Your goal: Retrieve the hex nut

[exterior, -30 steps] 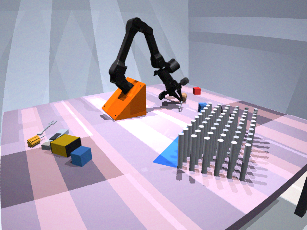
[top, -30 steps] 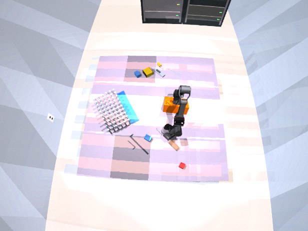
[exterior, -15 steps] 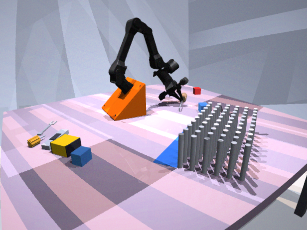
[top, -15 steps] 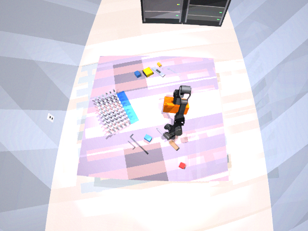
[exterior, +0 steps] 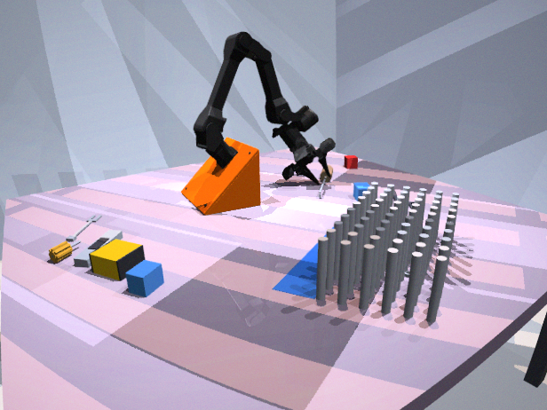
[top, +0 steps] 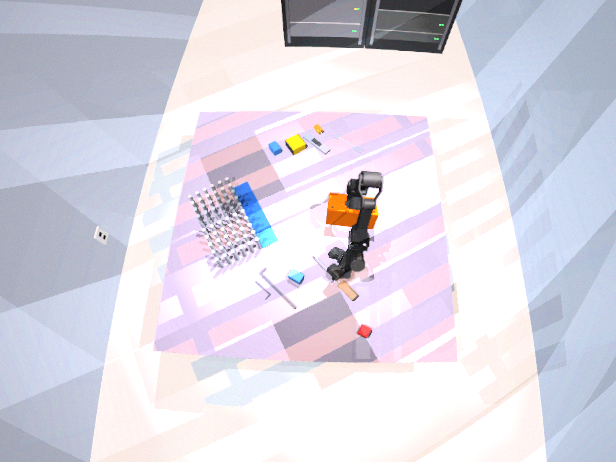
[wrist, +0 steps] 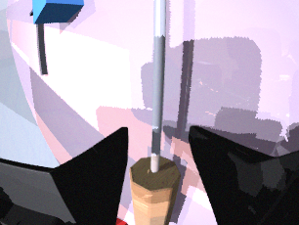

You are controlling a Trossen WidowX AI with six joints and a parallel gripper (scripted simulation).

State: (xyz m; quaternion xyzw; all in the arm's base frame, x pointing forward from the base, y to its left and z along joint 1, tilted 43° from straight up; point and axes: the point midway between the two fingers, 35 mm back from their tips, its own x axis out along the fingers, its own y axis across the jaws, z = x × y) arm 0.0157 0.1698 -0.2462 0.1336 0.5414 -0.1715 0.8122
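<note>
My gripper [top: 336, 272] [exterior: 306, 175] [wrist: 158, 132] is open, low over the mat right of the field. A pick with a wooden handle [top: 348, 290] [exterior: 327, 170] [wrist: 153, 200] and a thin metal shaft [wrist: 158, 61] lies between the parted fingers, which stand clear of it on both sides. The field of standing grey spacers [top: 222, 225] [exterior: 386, 240] stands upright to the left. The blue taped strip [top: 257, 215] [exterior: 297, 277] runs along its near side. The hex nut is hidden among the spacers.
An L-shaped hook tool [top: 277, 290] and a light blue cube [top: 296, 276] [exterior: 360, 190] lie between me and the field. There are also a red cube [top: 364, 330] [exterior: 351, 161], the orange arm base [top: 342, 210] [exterior: 226, 179], a yellow block [top: 296, 144] [exterior: 116, 258], a blue cube [top: 275, 147] [exterior: 145, 278] and a screwdriver [top: 318, 129] [exterior: 60, 251].
</note>
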